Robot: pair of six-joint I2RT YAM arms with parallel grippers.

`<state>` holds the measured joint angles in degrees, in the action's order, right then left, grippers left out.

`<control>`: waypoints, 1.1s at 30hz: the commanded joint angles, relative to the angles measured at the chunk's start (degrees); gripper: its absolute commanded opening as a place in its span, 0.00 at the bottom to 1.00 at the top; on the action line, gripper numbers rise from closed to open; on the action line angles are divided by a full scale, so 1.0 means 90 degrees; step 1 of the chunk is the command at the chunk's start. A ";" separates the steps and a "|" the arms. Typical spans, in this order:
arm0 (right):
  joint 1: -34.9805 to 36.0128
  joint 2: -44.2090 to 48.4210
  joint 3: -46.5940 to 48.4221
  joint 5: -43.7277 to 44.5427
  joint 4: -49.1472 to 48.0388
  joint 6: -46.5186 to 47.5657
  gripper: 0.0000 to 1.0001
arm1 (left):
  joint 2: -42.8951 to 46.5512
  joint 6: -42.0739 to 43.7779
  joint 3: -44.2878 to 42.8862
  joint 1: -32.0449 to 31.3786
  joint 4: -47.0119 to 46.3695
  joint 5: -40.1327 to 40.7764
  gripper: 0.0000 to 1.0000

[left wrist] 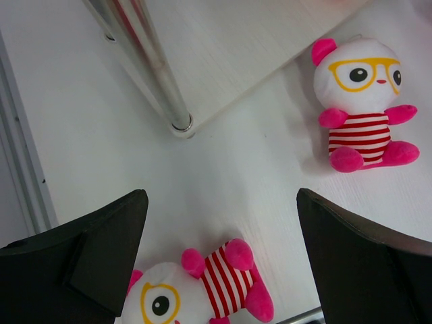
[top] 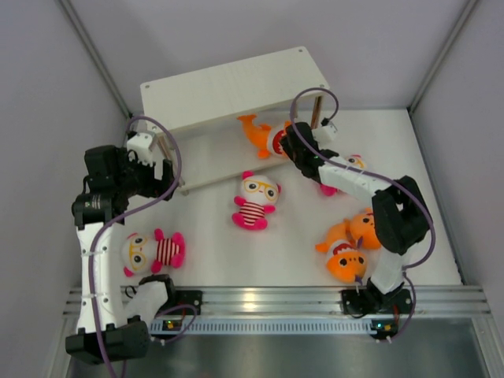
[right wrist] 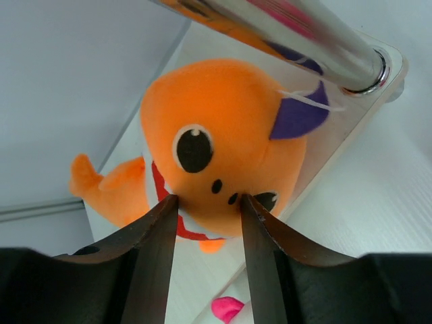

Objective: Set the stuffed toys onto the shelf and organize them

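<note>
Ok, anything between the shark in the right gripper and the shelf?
Nothing in between. The right gripper is letting go of the shark at the shelf's lower board; only the metal corner post stands close beside its head.

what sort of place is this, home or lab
Probably a robot lab cell: grey walls box in a white table, two arms on an aluminium rail, plush toys staged by a shelf.

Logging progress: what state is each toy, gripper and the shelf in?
Shelf: upright.
Shelf shark: at lower board, being released.
Right gripper: opening to release shelf shark.
Left gripper: open.
Middle doll: lying face up on table.
Left doll: lying on table.
Near sharks: lying on table.
Third doll: mostly hidden by right arm.
</note>
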<state>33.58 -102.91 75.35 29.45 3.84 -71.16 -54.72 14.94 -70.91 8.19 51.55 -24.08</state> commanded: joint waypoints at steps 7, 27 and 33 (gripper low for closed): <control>-0.0108 0.0380 -0.0032 0.0116 -0.0348 0.0045 0.46 | 0.0133 0.0088 0.0067 -0.0011 -0.0083 0.0029 0.98; -0.0001 0.1659 -0.1341 -0.0196 -0.1804 0.2874 0.51 | 0.0113 0.0127 0.0125 -0.0011 -0.0083 0.0087 0.98; 0.0116 0.1144 -0.1381 -0.0235 -0.2145 0.3355 0.69 | 0.0074 0.0069 0.0106 -0.0001 -0.0083 0.0019 0.98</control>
<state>33.87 -90.24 62.13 28.36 -10.83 -46.11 -54.50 15.14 -70.13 8.19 51.55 -23.68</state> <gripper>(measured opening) 0.659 0.982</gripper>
